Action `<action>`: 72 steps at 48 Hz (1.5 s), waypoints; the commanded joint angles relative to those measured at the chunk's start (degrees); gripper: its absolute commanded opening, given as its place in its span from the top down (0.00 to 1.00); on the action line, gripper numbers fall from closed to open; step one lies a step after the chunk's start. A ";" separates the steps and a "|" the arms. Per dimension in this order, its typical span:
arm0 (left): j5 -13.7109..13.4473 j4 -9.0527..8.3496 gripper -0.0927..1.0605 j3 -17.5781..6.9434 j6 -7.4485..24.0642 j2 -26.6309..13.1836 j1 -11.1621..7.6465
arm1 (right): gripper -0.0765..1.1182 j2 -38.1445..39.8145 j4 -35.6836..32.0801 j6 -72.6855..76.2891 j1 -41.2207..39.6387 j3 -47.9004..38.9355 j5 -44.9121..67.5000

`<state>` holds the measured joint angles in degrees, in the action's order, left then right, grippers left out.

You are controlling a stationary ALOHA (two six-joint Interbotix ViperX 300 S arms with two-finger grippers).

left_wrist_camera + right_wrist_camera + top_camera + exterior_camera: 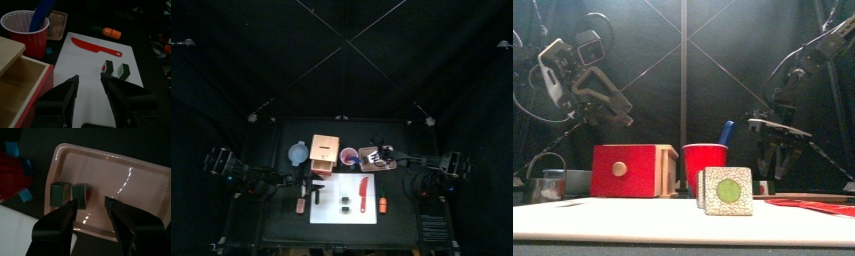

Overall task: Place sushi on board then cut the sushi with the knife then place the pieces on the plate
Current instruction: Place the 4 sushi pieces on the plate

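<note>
One black table (278,228) holds a white cutting board (80,65) with dark green sushi blocks (115,71) and a flat red knife (93,46); two more lie in the glossy pink tray (133,173); left gripper (90,82) and right gripper (92,205) gape empty

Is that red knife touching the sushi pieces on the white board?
Apart: left wrist view shows bare board between red knife and sushi pieces.

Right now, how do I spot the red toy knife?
On the black table, find the white cutting board in the middle. The red knife lies flat on it, right of the dark sushi pieces. The other knife is blue and stands in the red cup.
</note>
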<state>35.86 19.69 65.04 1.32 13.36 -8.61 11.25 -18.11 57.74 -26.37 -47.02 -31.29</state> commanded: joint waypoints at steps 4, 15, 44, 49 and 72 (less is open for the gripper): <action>0.26 0.00 0.23 -1.14 0.09 0.18 -0.09 | 0.24 10.46 -1.58 -1.41 3.34 -0.26 -2.46; 0.35 0.53 0.23 -0.88 0.00 0.09 0.18 | 0.24 16.70 -1.14 -4.48 19.78 -1.93 -0.09; 0.35 1.32 0.23 -3.34 0.26 0.09 0.97 | 0.24 -5.89 5.89 -19.25 36.30 17.05 0.35; 0.35 1.32 0.23 -3.34 0.18 0.18 0.97 | 0.24 -11.43 8.61 -25.75 36.12 20.65 -0.97; 0.44 1.49 0.23 -3.25 0.00 0.09 1.05 | 0.24 -20.65 16.70 -42.10 35.42 28.30 -1.58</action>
<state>35.86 21.09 63.02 1.41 13.36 -7.65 -10.20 -2.20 16.08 9.49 -20.04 -33.05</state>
